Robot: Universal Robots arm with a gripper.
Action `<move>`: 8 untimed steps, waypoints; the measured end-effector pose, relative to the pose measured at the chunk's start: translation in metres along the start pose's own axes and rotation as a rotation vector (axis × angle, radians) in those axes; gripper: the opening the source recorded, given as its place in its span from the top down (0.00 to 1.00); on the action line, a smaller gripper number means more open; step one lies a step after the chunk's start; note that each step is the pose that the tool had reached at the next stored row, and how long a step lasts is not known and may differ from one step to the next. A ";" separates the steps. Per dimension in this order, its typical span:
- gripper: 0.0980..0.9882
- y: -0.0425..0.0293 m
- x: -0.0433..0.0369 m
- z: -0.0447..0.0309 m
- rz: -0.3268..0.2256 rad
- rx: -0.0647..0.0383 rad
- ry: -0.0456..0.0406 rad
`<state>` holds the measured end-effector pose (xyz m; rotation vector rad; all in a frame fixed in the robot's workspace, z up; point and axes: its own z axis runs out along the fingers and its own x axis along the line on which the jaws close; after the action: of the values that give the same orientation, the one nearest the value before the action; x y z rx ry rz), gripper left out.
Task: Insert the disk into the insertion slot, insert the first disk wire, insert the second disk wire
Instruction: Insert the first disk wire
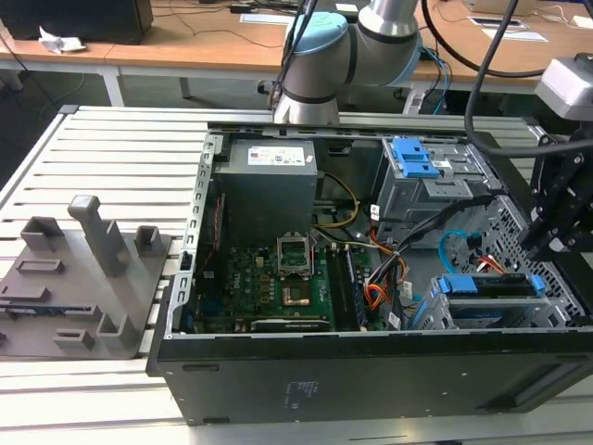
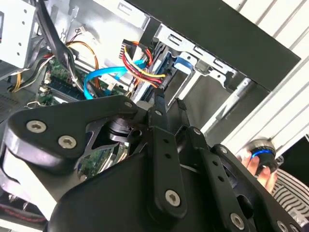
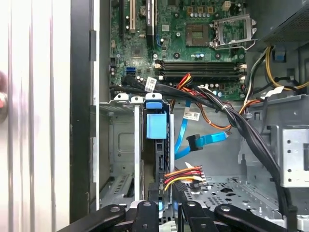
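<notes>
On the exterior view's left, a grey fixture is set on the slotted table beside the open case. At the case's near corner on the exterior view's right, the disk is seated in the insertion slot, with the gripper held close over it. The second disk wire is looped beside the disk, its plug apart from it. The gripper is part open.

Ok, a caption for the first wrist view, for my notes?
Disk seated in its cage, coloured wire bundle at its end, light-blue cable looping beside it.
</notes>
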<state>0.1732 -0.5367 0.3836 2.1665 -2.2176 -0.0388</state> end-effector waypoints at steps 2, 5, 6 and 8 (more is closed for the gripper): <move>0.81 0.0002 -0.0012 -0.0046 0.000 0.000 0.0016; 0.91 0.0005 -0.0015 -0.0093 0.000 0.000 0.0018; 0.99 0.0006 -0.0015 -0.0118 0.000 0.000 0.0019; 0.99 0.0007 -0.0014 -0.0154 0.000 0.000 0.0017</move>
<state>0.1732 -0.5350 0.3990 2.1657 -2.2168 -0.0370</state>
